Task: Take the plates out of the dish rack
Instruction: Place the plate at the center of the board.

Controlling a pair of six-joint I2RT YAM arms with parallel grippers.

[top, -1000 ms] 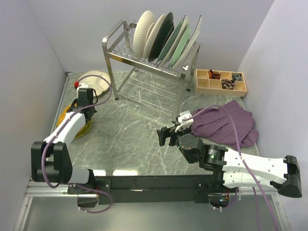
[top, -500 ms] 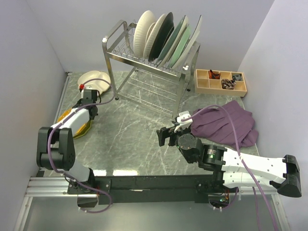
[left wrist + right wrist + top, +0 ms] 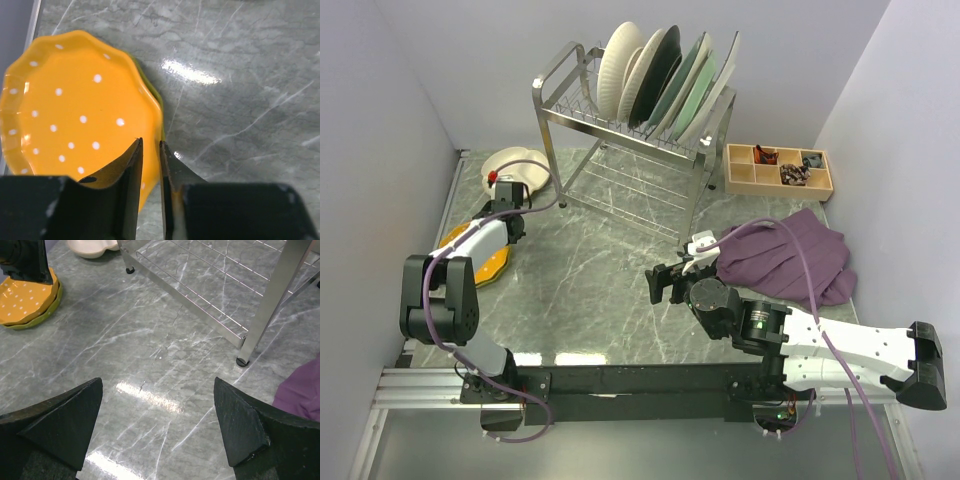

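The marble table carries the dish rack at the far middle, its plates standing upright on the top tier. An orange dotted plate lies stacked on a green plate at the left. The left gripper hangs over the orange plate's edge, jaws nearly closed, holding nothing. The right gripper hovers mid-table, spread wide and empty.

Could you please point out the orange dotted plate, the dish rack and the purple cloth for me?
orange dotted plate (image 3: 75, 115), left wrist view, on its dotted face.
dish rack (image 3: 544, 105), top external view, on its left chrome handle.
purple cloth (image 3: 790, 255), top external view, on its folded middle.
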